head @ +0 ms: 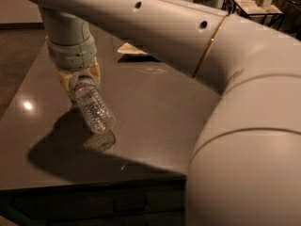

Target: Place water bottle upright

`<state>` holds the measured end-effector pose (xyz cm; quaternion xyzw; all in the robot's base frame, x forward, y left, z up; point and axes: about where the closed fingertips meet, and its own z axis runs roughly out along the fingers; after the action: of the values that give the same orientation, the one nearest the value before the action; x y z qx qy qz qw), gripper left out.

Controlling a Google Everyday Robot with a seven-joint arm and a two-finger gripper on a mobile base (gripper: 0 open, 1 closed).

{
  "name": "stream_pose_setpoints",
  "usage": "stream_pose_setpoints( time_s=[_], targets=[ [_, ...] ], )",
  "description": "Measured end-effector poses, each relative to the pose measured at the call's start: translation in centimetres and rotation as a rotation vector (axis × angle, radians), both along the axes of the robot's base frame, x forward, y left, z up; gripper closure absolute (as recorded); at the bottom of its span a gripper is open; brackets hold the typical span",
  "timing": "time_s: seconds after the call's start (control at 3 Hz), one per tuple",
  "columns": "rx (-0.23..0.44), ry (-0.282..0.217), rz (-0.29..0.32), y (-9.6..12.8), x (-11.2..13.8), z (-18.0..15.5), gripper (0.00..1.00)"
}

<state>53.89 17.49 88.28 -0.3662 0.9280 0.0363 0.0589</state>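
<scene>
The water bottle (94,108) is a small clear ribbed plastic bottle. It hangs tilted, cap end up inside my gripper (80,83) and base pointing down to the right, just above the dark table (155,102). The gripper hangs from the big pale arm at the left of the view and is shut on the bottle's neck. The cap is hidden between the yellowish fingers (65,81). The bottle's reflection shows on the tabletop right under its base.
A flat pale paper-like object (130,49) lies on the far part of the table. A black wire basket with packets stands at the back right. The table's front edge runs along the bottom, and my arm fills the right side.
</scene>
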Motion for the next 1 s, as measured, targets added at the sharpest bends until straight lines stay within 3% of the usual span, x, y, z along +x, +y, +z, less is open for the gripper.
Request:
stream_pose_setpoints(
  time_s=[0.33,0.67,1.0],
  targets=[
    [0.072,-0.117,0.114,-2.1,0.4,3.0,1.00],
    [0.197,-0.227,0.207,-4.4,0.6,4.6,1.00],
    [0.338,-0.285,0.275,-6.0,0.0,4.2,1.00]
  ],
)
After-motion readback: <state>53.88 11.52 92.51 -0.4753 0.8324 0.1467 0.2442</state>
